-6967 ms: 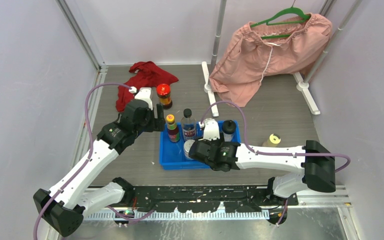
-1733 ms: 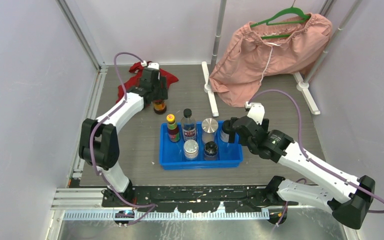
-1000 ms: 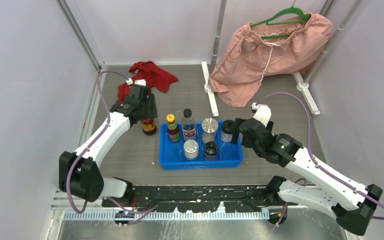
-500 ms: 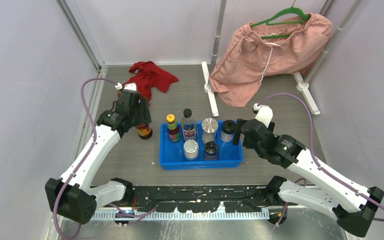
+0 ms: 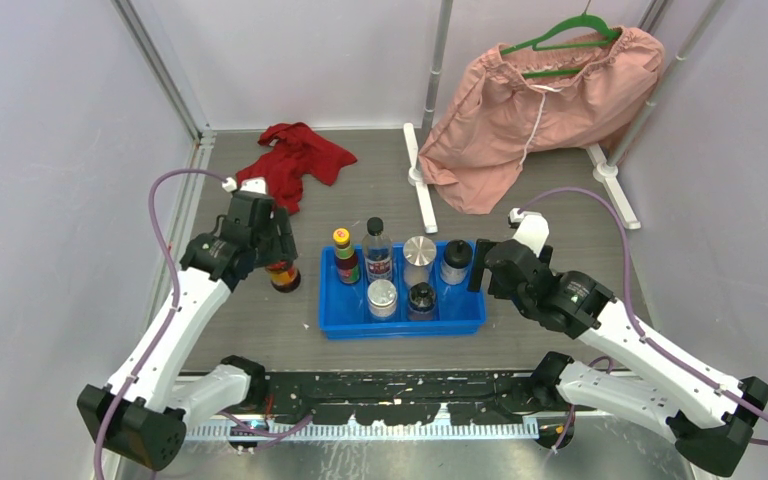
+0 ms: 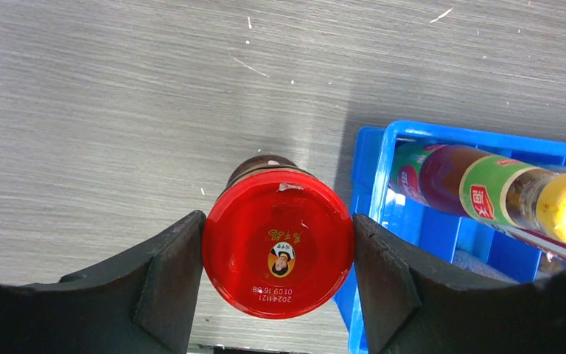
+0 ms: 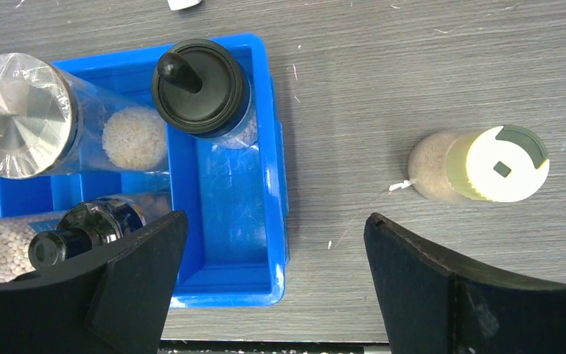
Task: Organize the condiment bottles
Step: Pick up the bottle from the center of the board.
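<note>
Item in hand: red-capped jar (image 5: 282,276), pinched in my left pincer (image 6: 277,258) just left of the blue tray (image 5: 400,325), centre frame; right pincer (image 7: 274,221) spread, empty; next, I judge, lift it over the wall into a free slot.

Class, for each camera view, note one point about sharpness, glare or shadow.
Left wrist: red cap sharp, print legible, soft shadow beyond it. Right wrist: glare on the silver lid. Top external: even, soft light.
</note>
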